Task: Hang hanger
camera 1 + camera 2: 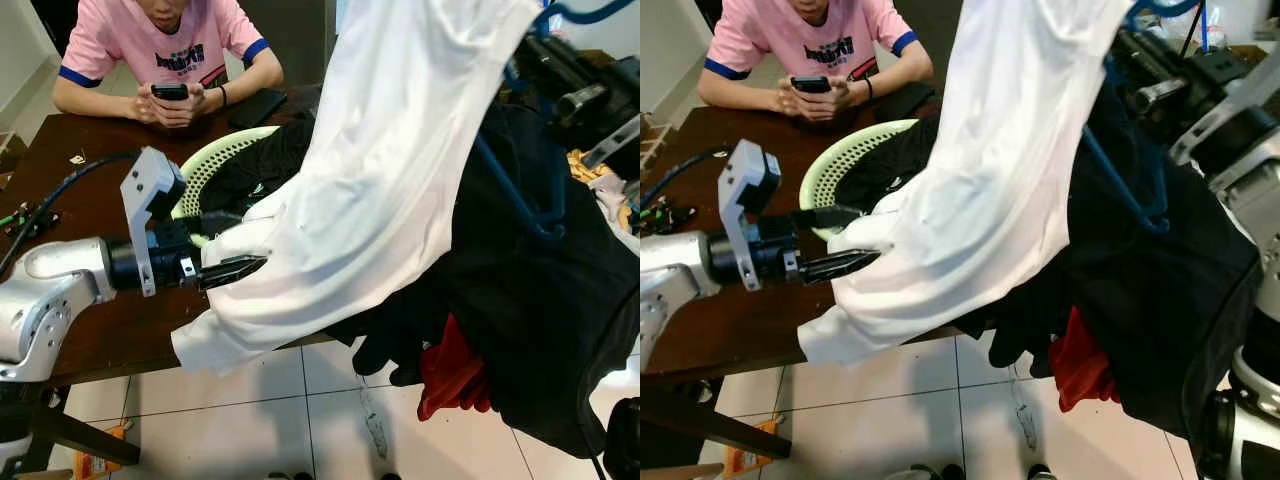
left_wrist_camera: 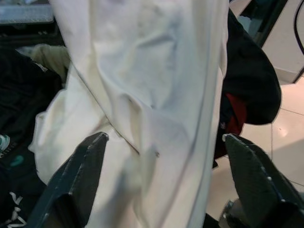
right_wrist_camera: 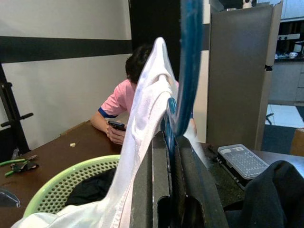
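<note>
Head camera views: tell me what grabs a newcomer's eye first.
A large white cotton shirt hangs on a blue plastic hanger clamped in the right gripper. The open left gripper straddles its lower folds above the dark wooden table, beside a pale green perforated laundry basket.

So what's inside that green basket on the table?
The green basket holds dark clothing, some with pale printed lettering. The white shirt draped from the blue hanger covers the basket's near side, so whatever lies there or deeper down is hidden.

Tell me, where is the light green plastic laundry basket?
The light green plastic laundry basket sits on the brown wooden table, behind the left gripper, partly hidden by the white shirt.
</note>
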Tool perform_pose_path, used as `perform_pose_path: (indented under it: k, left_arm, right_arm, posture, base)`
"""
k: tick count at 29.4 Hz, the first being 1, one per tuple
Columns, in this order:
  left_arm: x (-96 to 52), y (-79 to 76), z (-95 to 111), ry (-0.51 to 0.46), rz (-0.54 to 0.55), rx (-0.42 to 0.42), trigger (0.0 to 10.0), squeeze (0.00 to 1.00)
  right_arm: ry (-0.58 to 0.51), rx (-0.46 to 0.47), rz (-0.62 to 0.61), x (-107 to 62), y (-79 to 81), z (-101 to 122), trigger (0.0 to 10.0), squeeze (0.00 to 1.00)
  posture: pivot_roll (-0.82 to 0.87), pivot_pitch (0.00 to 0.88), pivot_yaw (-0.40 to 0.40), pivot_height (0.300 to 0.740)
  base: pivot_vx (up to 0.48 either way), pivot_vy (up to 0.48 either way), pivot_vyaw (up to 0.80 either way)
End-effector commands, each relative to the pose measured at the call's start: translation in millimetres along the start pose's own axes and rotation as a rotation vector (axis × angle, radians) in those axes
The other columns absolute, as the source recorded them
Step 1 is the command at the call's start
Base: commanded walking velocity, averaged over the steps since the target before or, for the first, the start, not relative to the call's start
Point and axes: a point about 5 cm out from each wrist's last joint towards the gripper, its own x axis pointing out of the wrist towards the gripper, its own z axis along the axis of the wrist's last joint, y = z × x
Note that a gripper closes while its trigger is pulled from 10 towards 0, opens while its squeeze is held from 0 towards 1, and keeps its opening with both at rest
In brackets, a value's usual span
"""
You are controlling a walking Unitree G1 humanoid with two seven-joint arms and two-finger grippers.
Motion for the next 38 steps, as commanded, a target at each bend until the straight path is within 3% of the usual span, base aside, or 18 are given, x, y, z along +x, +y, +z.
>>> perform_pose_path:
  k: [1,2,5,7,10,13,16,17,18,21,23,26,30,34,36,37,38]
  left_arm:
    - [-7.6,9.9,16,-0.049,0.02,0.023,10.0,1.0]
    - [-7.6,9.9,16,-0.049,0.02,0.023,10.0,1.0]
    - [-32.9,30.2,98,-0.149,-0.011,0.252,10.0,1.0]
    - [-37.8,30.7,126,-0.134,-0.07,0.358,10.0,1.0]
    - [-36.0,29.9,146,-0.066,-0.155,0.462,10.0,1.0]
    - [-34.1,30.2,149,-0.044,-0.171,0.49,10.0,1.0]
    - [-24.8,26.7,151,-0.004,-0.255,0.531,10.0,1.0]
    - [-21.3,23.9,146,0.044,-0.312,0.536,10.0,0.13]
    - [-18.2,21.7,136,0.114,-0.389,0.529,10.0,0.0]
    - [-15.2,20.6,119,0.218,-0.48,0.52,10.0,0.0]
    - [-15.2,20.6,119,0.218,-0.48,0.52,10.0,0.0]
    - [1.0,33.8,88,0.38,-0.502,0.633,10.0,0.0]
    - [10.3,36.5,81,0.408,-0.511,0.681,10.0,0.0]
    - [27.7,41.3,80,0.386,-0.461,0.784,10.0,0.0]
    - [29.4,42.0,81,0.377,-0.451,0.79,10.0,0.0]
    - [30.9,41.7,81,0.362,-0.456,0.786,8.3,0.0]
    - [30.9,41.7,81,0.362,-0.456,0.786,8.3,0.0]
  right_arm:
    - [0.015,-0.076,0.065,0.3,11.4,2,10.0,0.0]
    - [0.015,-0.076,0.065,0.3,11.4,2,10.0,0.0]
    - [0.17,-0.191,0.316,-2.6,42.4,-18,10.0,0.0]
    - [0.223,-0.215,0.438,-5.0,55.1,-26,10.0,0.0]
    - [0.259,-0.233,0.546,-7.3,64.1,-29,10.0,0.0]
    - [0.265,-0.239,0.567,-7.8,66.4,-30,10.0,0.0]
    - [0.273,-0.248,0.623,-7.5,73.4,-31,10.0,0.0]
    - [0.271,-0.251,0.643,-7.0,76.3,-32,10.0,0.0]
    - [0.268,-0.258,0.672,-6.6,80.1,-32,10.0,0.0]
    - [0.262,-0.268,0.714,-6.3,85.2,-31,10.0,0.0]
    - [0.262,-0.268,0.714,-6.3,85.2,-31,10.0,0.0]
    - [0.245,-0.259,0.82,-6.8,101.1,-27,10.0,0.0]
    - [0.233,-0.255,0.84,-6.4,105.8,-25,10.0,0.0]
    - [0.219,-0.243,0.87,-7.0,111.0,-22,10.0,0.0]
    - [0.22,-0.243,0.874,-7.1,111.6,-22,10.0,0.0]
    - [0.222,-0.243,0.88,-7.3,112.2,-22,10.0,0.0]
    - [0.222,-0.243,0.88,-7.3,112.2,-22,10.0,0.0]
  posture:
    - [0.05,0.177,0.065,0.74]
    - [0.05,0.177,0.065,0.74]
    - [0.06,0.181,0.063,0.74]
    - [0.07,0.181,0.063,0.74]
    - [0.08,0.179,0.066,0.74]
    - [0.09,0.177,0.067,0.74]
    - [0.09,0.175,0.07,0.74]
    - [0.09,0.174,0.072,0.74]
    - [0.09,0.173,0.072,0.74]
    - [0.09,0.174,0.073,0.74]
    - [0.09,0.174,0.073,0.74]
    - [0.08,0.177,0.078,0.74]
    - [0.07,0.177,0.08,0.74]
    - [0.06,0.18,0.086,0.74]
    - [0.06,0.18,0.086,0.74]
    - [0.06,0.18,0.085,0.74]
    - [0.06,0.18,0.085,0.74]
  base:
    - [0.0,0.0,0.0]
    - [0.0,0.0,0.0]
    - [0.0,0.0,0.0]
    - [0.0,0.0,0.0]
    - [0.0,0.0,0.0]
    - [0.0,0.0,0.0]
    - [0.0,0.0,0.0]
    - [0.0,0.0,0.0]
    - [0.0,0.0,0.0]
    - [0.0,0.0,0.0]
    - [0.0,0.0,0.0]
    - [0.0,0.0,0.0]
    - [0.0,0.0,0.0]
    - [0.0,0.0,0.0]
    - [0.0,0.0,0.0]
    - [0.0,0.0,0.0]
    - [0.0,0.0,0.0]
